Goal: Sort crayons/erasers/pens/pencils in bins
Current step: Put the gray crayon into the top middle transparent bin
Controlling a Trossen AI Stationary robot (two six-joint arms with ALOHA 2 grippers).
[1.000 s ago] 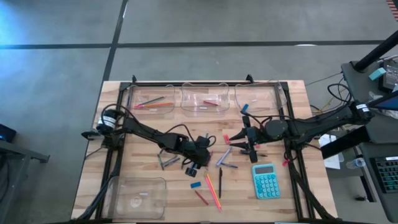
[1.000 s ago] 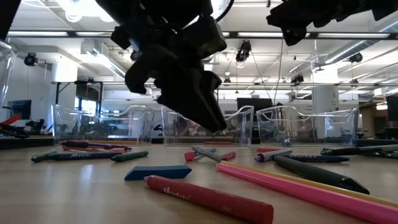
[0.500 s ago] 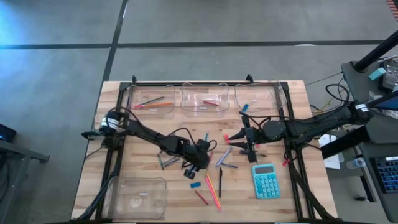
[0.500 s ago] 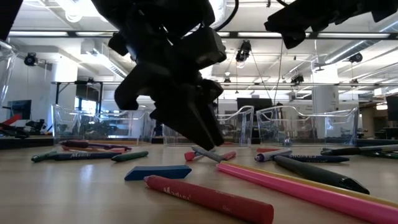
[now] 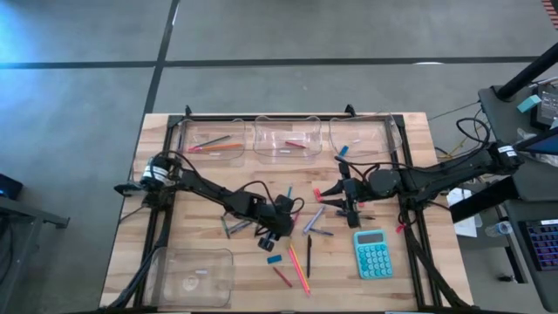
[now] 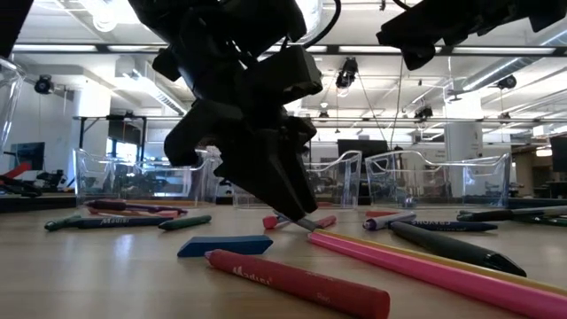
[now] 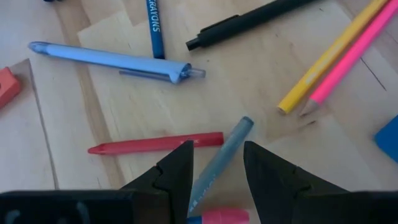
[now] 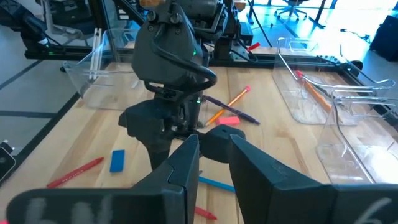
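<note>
From above, the left pincer point(image 5: 281, 220) sits low among scattered sticks at the middle of the wooden surface point(image 5: 200, 174), while the right pincer point(image 5: 349, 202) hangs just beside the teal calculator point(image 5: 372, 254). Only the left wrist view shows its fingers point(image 7: 177, 171) parted either side of a grey crayon point(image 7: 219, 163), not closed on it, with a red crayon point(image 7: 155, 143) and a light blue pen point(image 7: 112, 60) nearby. The right pincer's fingers point(image 8: 180, 168) stand narrowly apart, holding nothing. Three clear bins point(image 5: 288, 138) line the far edge, a fourth point(image 5: 190, 275) the near corner. Level across, a blue eraser point(image 6: 224, 245) lies before an open hall.
</note>
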